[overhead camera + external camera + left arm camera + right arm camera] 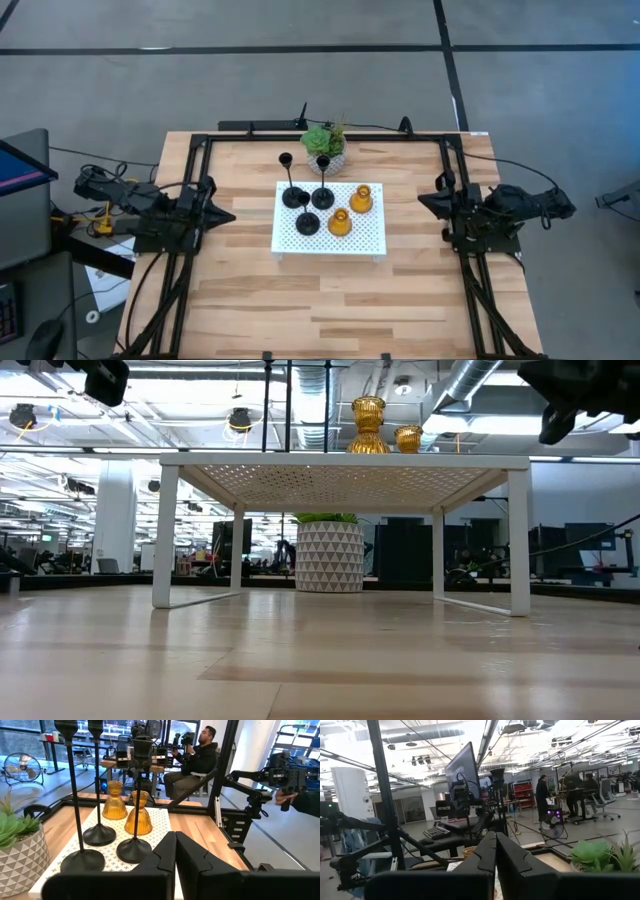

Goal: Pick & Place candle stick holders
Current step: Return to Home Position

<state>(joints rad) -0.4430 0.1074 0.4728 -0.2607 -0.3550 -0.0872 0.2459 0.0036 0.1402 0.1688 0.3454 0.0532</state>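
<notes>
While both arms sit at the table sides, each claw is closed and holding nothing.

Near to far:
- Bare wood comes first, then a white perforated shelf mid-table. It carries all 5 candle stick holders, upright on its top.
- Shelf, front row: short black holder, with 1 amber holder just beside it on the right arm's side.
- Shelf, back row: 2 tall black holders with bases close together, and a second amber holder beside them on the right arm's side.
- Count: 3 black, 2 amber.
- Behind the shelf, on the table: 1 plant in a white patterned pot.
- Left gripper: left of the shelf and well apart from it, fingers pressed together.
- Right gripper: right of the shelf and well apart from it, fingers tip to tip.
- Beyond the table: a seated person.
</notes>
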